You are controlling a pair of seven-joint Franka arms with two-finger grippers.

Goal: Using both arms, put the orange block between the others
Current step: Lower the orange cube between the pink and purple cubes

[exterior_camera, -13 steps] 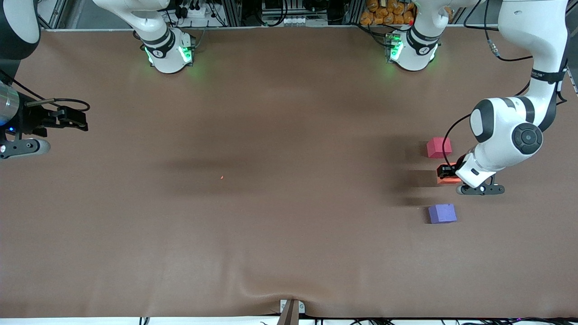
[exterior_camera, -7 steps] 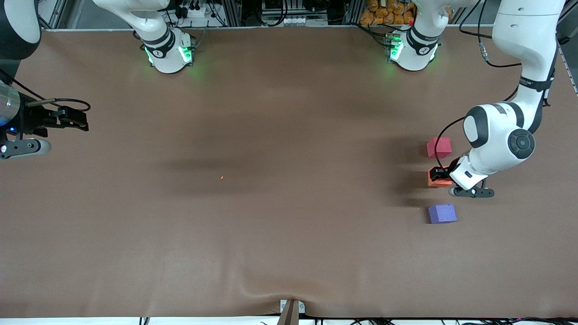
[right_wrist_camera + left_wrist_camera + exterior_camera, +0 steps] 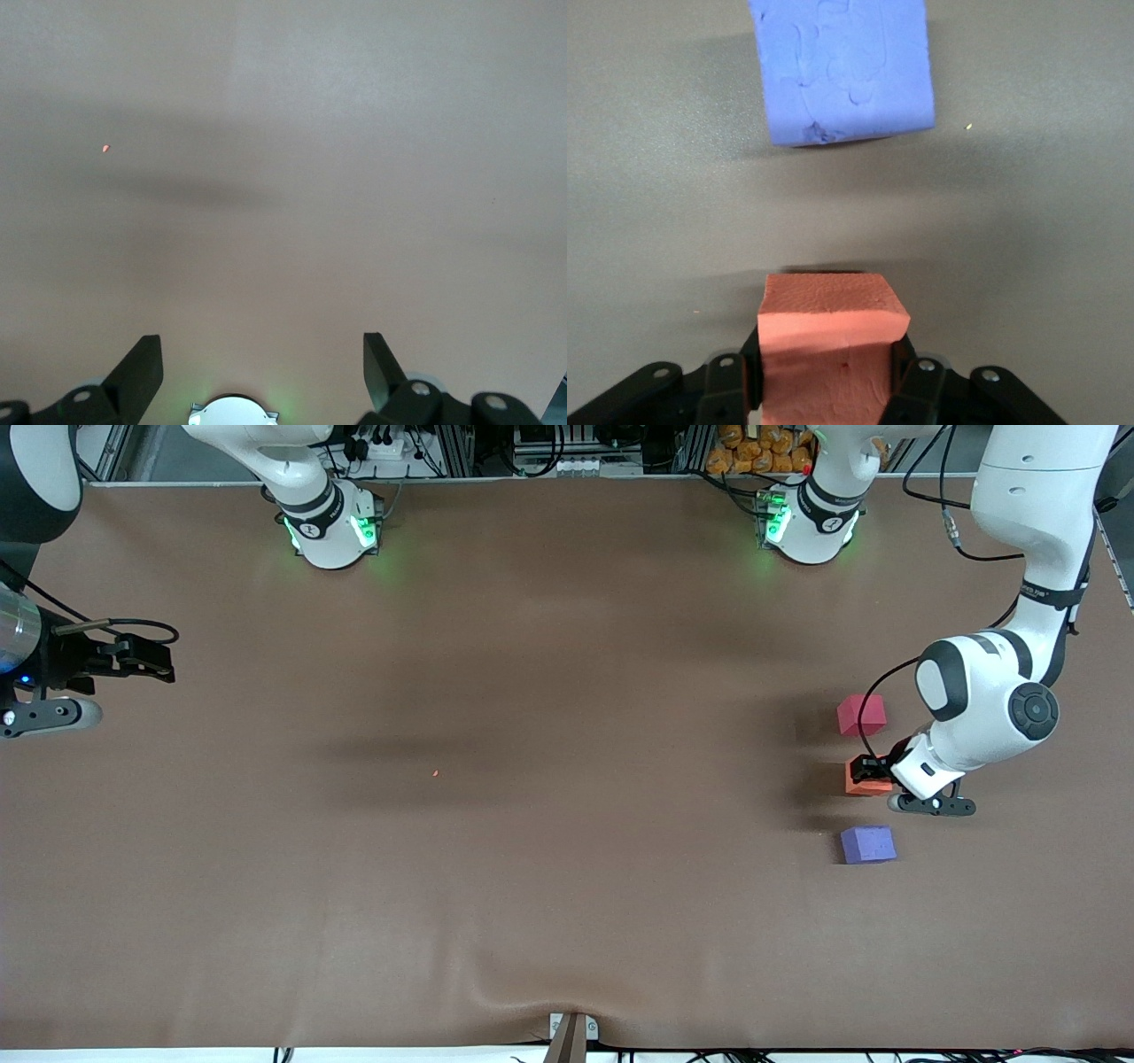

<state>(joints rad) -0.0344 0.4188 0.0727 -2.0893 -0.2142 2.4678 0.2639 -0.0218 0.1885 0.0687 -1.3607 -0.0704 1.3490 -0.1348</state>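
The left tool [image 3: 873, 771], clamped on the orange block [image 3: 866, 779], has nudged it back a little into the gap between the red cube [image 3: 861, 714] and purple cube [image 3: 867, 844], so release looks next, while the right tool [image 3: 133, 657] waits open at the bench's [image 3: 549, 824] right-arm end.

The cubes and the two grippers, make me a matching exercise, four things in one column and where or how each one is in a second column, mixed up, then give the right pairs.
Column one:
1. orange block
2. pinkish-red cube
3. purple cube
4. right gripper

Column two:
A. nearest to the front camera of the three cubes
B. open, holding nothing, at the right arm's end of the table
C. clamped in the left gripper, between the other two cubes
D. farthest from the front camera of the three cubes

Pairs: 1-C, 2-D, 3-A, 4-B
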